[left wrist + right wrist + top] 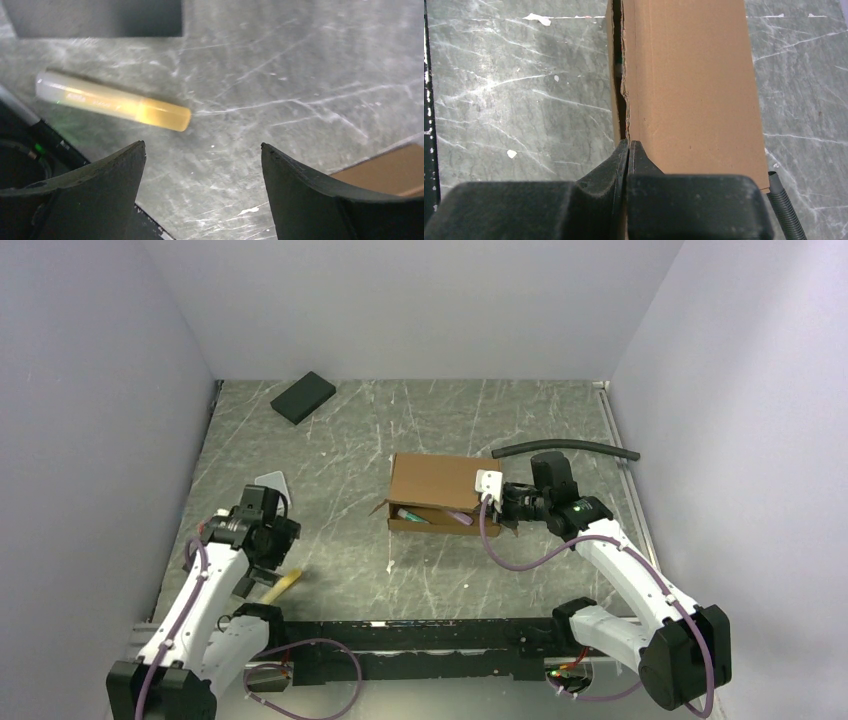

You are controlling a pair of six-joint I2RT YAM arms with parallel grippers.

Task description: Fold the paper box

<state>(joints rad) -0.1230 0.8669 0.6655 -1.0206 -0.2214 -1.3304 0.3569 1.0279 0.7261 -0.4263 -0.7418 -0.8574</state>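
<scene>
Two arms in view. Paper box [432, 480] sits mid-bench [350, 570], lid mostly down, with a gap along its near side. Right fingers [628, 150] are pinched together on a cardboard edge at the box's right end. Left fingers [250, 583] are spread wide and hold nothing, just beside a yellowish tube [112, 100]. Black pad [303, 397] at far left.

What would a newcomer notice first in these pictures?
The brown paper box lies in the middle of the table, with the right end effector shut at its right edge. Next comes the left end effector, open beside a yellowish tube near the table's left front.
</scene>
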